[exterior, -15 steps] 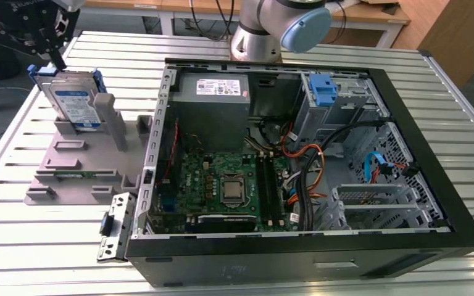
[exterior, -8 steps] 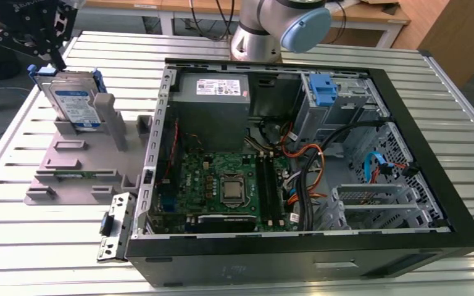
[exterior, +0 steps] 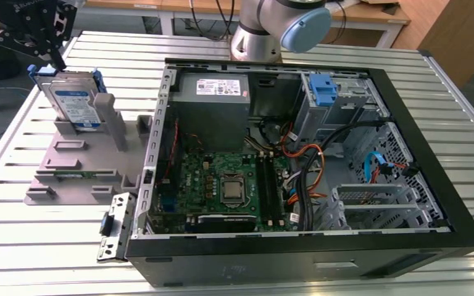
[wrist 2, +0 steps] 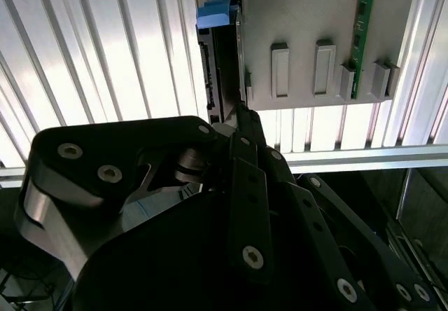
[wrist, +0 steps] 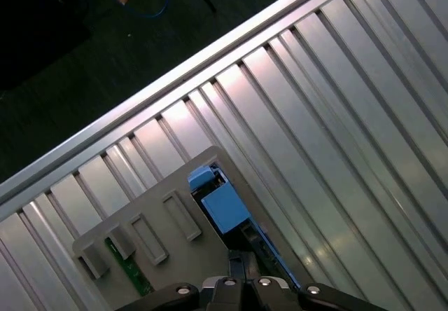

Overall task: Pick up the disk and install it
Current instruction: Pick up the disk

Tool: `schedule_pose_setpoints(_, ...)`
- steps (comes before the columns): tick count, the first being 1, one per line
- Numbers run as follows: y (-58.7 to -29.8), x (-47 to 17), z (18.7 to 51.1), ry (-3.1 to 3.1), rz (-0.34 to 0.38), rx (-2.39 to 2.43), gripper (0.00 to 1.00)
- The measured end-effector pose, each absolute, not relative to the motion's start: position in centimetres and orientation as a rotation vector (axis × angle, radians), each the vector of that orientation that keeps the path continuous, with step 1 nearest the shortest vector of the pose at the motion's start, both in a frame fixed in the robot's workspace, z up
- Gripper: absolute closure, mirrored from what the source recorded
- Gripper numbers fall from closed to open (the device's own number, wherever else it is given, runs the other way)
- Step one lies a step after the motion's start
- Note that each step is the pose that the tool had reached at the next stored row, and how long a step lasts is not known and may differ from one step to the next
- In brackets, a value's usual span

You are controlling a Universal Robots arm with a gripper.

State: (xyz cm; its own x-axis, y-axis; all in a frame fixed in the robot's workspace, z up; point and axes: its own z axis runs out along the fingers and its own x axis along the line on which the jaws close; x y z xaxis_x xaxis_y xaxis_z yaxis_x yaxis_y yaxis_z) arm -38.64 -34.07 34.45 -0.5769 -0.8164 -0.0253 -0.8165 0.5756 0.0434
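Upper left of the exterior view — the gripper (exterior: pixel 54 61) is hovering at the top edge of the disk (exterior: pixel 72 102); whether it is spread or pinching cannot be told. The disk is standing upright in a grey holder (exterior: pixel 81 154) on the slatted tabletop (exterior: pixel 31 246) — the open computer case (exterior: pixel 303 256) is occupying the centre and right.

Bright, even light from overhead fills the exterior view, and shadows stay soft. The ribbed metal table (exterior: pixel 23 259) gleams pale, with the strongest sheen toward 7 o'clock. Shade gathers inside the open computer case (exterior: pixel 303 253) toward 12 o'clock. In both wrist views the table slats carry hard white glare bands. The gripper (wrist 2: pixel 239 115) is a near-black mass, and the floor (wrist: pixel 70 45) lies dim.
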Motion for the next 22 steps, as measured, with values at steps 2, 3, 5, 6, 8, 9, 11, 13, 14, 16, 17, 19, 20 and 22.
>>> schedule_pose_setpoints(2, -34.06, -38.64, 34.45, 2.786, 0.079, -1.444, 0.89)
schedule_pose_setpoints(3, -34.06, -38.64, 34.45, 2.786, 0.079, -1.444, 0.89)
schedule_pose_setpoints(5, -34.07, -38.64, 34.45, 2.786, 0.079, -1.444, 0.89)
schedule_pose_setpoints(6, -34.07, -38.64, 34.45, 2.786, 0.079, -1.444, 0.89)
schedule_pose_setpoints(8, -34.07, -38.64, 34.45, 2.786, 0.079, -1.444, 0.89)
schedule_pose_setpoints(9, -34.07, -38.64, 34.45, 2.785, 0.079, -1.446, 0.89)
schedule_pose_setpoints(11, -34.07, -38.64, 34.45, 2.777, 0.079, -1.462, 0.89)
schedule_pose_setpoints(13, -34.07, -38.64, 34.45, 2.771, 0.079, -1.473, 0.89)
schedule_pose_setpoints(14, -34.06, -38.64, 34.45, 2.771, 0.079, -1.474, 0.89)
schedule_pose_setpoints(16, -34.07, -38.64, 34.46, 2.771, 0.079, -1.474, 0.89)
schedule_pose_setpoints(17, -34.07, -38.64, 34.45, 2.771, 0.079, -1.474, 0.89)
schedule_pose_setpoints(19, -34.06, -38.64, 34.44, 2.760, 0.079, -1.494, 0.89)
schedule_pose_setpoints(20, -34.06, -38.64, 34.43, 2.749, 0.079, -1.516, 0.89)
schedule_pose_setpoints(22, -34.06, -38.64, 34.41, 2.722, 0.079, -1.566, 0.89)
